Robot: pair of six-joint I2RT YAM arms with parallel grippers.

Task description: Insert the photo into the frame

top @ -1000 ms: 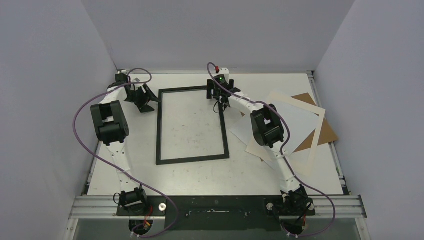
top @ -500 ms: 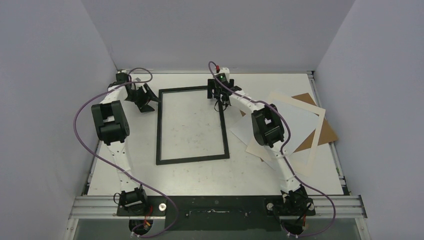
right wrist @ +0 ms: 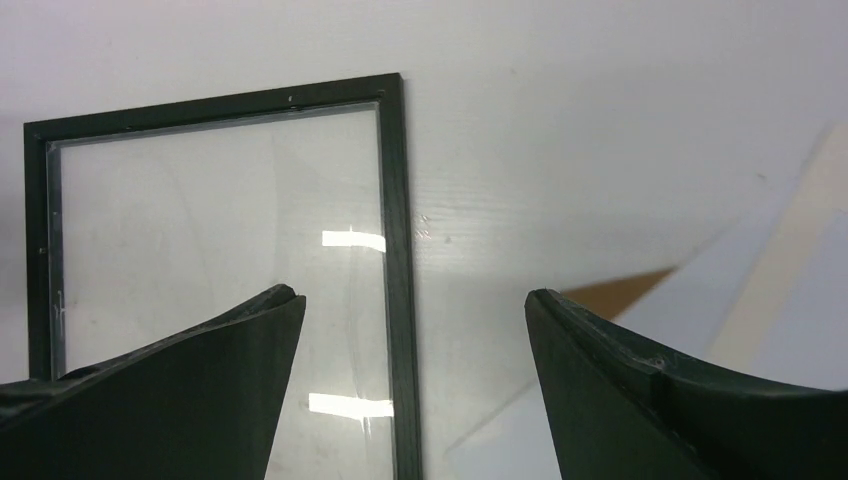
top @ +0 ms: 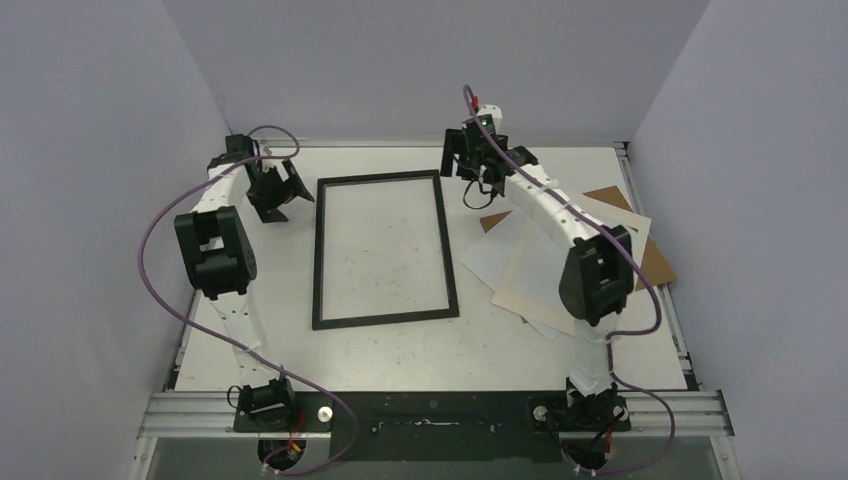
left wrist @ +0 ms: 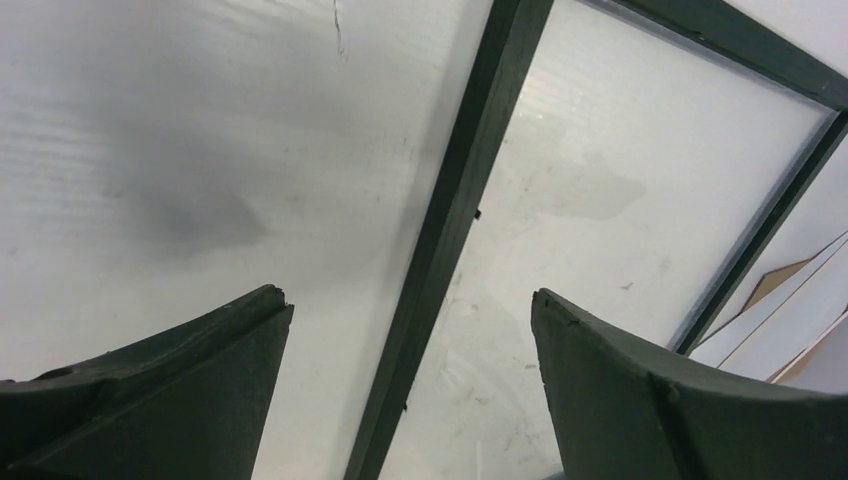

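The frame (top: pixel 316 250) lies flat mid-picture on the tabletop (top: pixel 400 345), with the left end effector (left wrist: pixel 408 300) and right end effector (right wrist: pixel 410 298) both spread wide near its top corners, holding nothing.

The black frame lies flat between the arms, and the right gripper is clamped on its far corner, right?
No. The black frame lies flat between the arms, but the right gripper is open, holding nothing, clear of that corner, as the right wrist view shows.
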